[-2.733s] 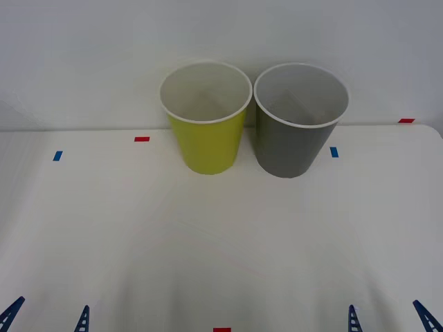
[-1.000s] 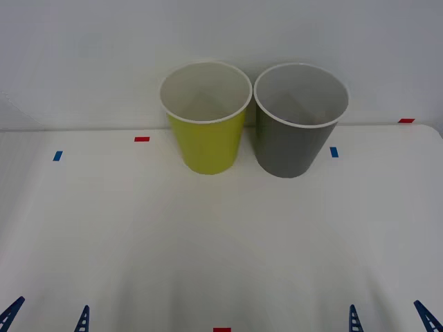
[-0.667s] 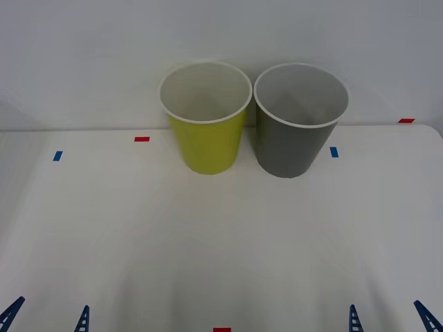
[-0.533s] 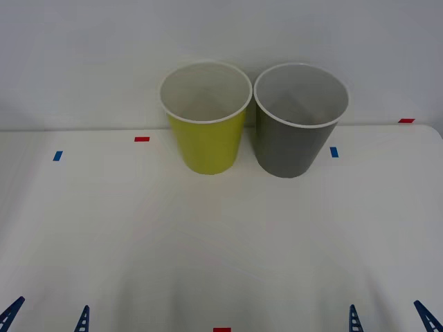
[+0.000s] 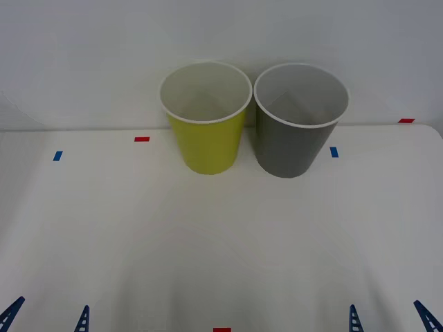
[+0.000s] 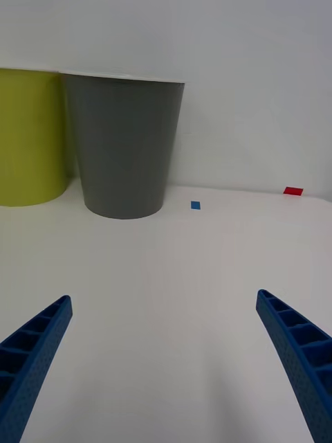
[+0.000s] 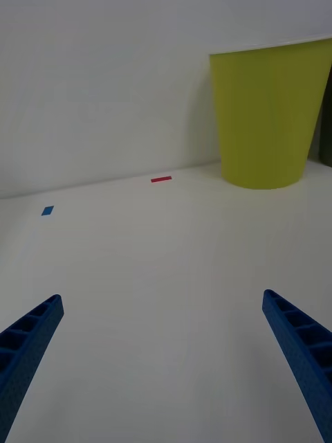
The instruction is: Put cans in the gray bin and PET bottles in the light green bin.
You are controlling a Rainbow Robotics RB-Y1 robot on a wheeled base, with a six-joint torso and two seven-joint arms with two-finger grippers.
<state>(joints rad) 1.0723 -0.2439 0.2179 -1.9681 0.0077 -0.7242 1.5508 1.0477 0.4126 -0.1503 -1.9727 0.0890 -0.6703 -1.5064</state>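
In the front view, the light green bin (image 5: 205, 117) and the gray bin (image 5: 300, 119) stand upright side by side at the far middle of the white counter (image 5: 221, 235), at about twelve o'clock, the green one to the left and the gray one to the right, their white rims almost touching. Both show white insides. A red tape mark (image 5: 142, 139) lies at ten o'clock from the counter's middle, a blue tape mark (image 5: 57, 155) farther out toward nine o'clock, and another blue mark (image 5: 334, 151) sits just beside the gray bin's base at two o'clock. The left hand (image 5: 47, 317) shows as two blue ribbed tips at seven o'clock, spread wide and holding nothing; the right hand (image 5: 390, 318) shows the same at five o'clock, also spread wide with nothing between its fingers.

In the right wrist view, the right hand (image 6: 166, 367) hovers low over bare counter, its fingers (image 6: 31, 356) far apart. The gray bin (image 6: 124, 145) stands ahead, with the light green bin (image 6: 31, 138) close beside it.

In the left wrist view, the left hand (image 7: 162, 367) is likewise spread wide above bare counter, and the light green bin (image 7: 270, 114) stands ahead, well apart from the fingers (image 7: 297, 346).
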